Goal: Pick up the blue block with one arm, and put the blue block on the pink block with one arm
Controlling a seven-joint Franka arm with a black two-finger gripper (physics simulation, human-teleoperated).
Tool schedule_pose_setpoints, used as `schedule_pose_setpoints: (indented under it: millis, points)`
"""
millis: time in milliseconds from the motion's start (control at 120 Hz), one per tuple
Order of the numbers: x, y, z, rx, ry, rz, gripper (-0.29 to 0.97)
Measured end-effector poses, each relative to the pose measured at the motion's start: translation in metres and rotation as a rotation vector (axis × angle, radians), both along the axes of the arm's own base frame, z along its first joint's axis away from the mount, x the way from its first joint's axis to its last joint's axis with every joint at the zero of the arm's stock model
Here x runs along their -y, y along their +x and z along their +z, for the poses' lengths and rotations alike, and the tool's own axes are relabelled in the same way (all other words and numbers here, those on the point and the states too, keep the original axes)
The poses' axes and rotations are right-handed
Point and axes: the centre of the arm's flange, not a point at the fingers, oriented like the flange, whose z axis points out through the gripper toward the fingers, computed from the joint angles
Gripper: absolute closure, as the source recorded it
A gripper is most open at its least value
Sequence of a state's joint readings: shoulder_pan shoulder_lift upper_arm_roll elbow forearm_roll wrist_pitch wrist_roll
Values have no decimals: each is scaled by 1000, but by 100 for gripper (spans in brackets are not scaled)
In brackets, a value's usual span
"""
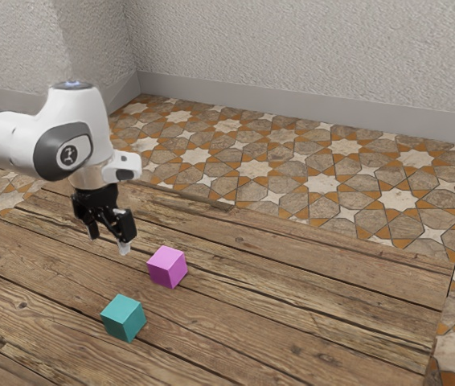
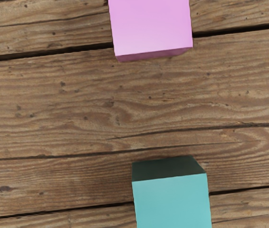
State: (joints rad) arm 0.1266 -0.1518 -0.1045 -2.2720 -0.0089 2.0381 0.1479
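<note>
Pincer (image 1: 111, 240) hangs above the bench (image 1: 308, 314) w/ fingers apart, nothing btwn them, so it's open and empty. It sits clear of the wood, not touching either block.

Seen from the exterior view: pink block (image 1: 167, 267) is near the pincer at approx 4 o'clock, flat on the planks. Blue block (image 1: 123, 317) (teal-ish) is at approx 6 o'clock from the pincer, and at approx 7 o'clock from the pink one. The two blocks are near each other but apart, w/ bare wood btwn them.

Wrist view agrees: pink block (image 2: 151, 28) and blue block (image 2: 171, 199) lie roughly in line w/ a stretch of plank btwn, both square on the bench, neither tilted.

Further out, the patterned tile floor (image 1: 332, 169) runs at 12 to 3 o'clock, w/ the grey wall (image 1: 292, 40) behind.

Progress, my read: nothing done yet. Blue block is not grasped, not lifted, not stacked. Left to do: drop over the blue block, close on it, lift, carry across to the pink block, set on top, let go. Basically at the approach stage.
</note>
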Motion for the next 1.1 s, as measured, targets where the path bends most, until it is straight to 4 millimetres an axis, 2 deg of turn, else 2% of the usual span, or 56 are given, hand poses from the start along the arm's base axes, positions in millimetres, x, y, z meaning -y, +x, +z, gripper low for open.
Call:
schedule_pose_setpoints:
  millis: [267,500,792,1100]
  points:
    - [5,-13,-72,-12,-32,8,0]
    - [7,-36,-111,-40,-36,13,0]
    - [8,-34,-129,-13,-36,11,0]
    - [30,-31,-133,6,-37,-36,0]
